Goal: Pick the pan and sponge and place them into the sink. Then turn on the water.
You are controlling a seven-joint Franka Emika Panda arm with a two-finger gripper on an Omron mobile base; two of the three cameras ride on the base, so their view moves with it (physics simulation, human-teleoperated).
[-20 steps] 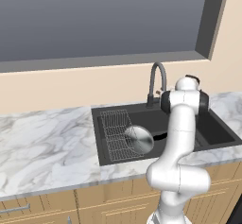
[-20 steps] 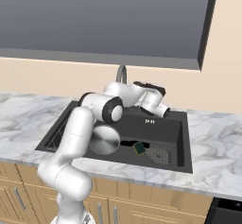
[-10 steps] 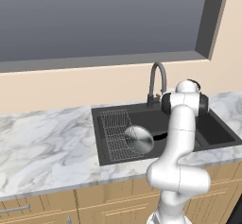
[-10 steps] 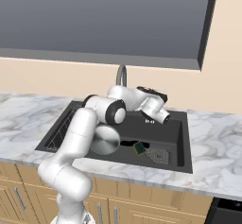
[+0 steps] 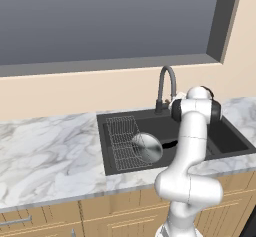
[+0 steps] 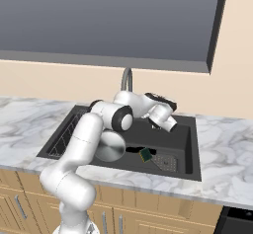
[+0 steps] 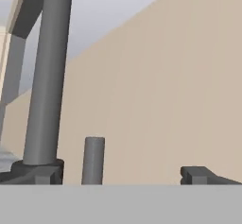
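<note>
The pan (image 5: 146, 147) (image 6: 109, 146) lies in the sink (image 5: 102, 142) (image 6: 193, 151), round and shiny, leaning on the wire rack (image 5: 122, 137), its black handle pointing toward the basin's middle. The yellow and green sponge (image 6: 145, 154) rests on the basin floor beside the pan. My gripper (image 6: 167, 123) (image 7: 118, 178) hovers open over the back of the sink, just right of the faucet (image 5: 167, 83) (image 6: 127, 80) (image 7: 45, 76). In the hand view the faucet's short upright lever (image 7: 93, 159) stands between my spread fingertips (image 7: 201, 175). No water falls from the spout.
White marble counter (image 5: 45, 156) (image 6: 222, 149) runs on both sides of the sink. A beige wall (image 7: 165, 86) and a dark window (image 5: 100, 21) rise right behind the faucet. A drain grid (image 6: 167, 162) lies on the basin floor. Wooden cabinet fronts (image 5: 100, 211) sit below.
My hand has edged slightly sideways and down behind the sink, closer to the faucet's base. The jaws stay open; pan and sponge have not moved.
</note>
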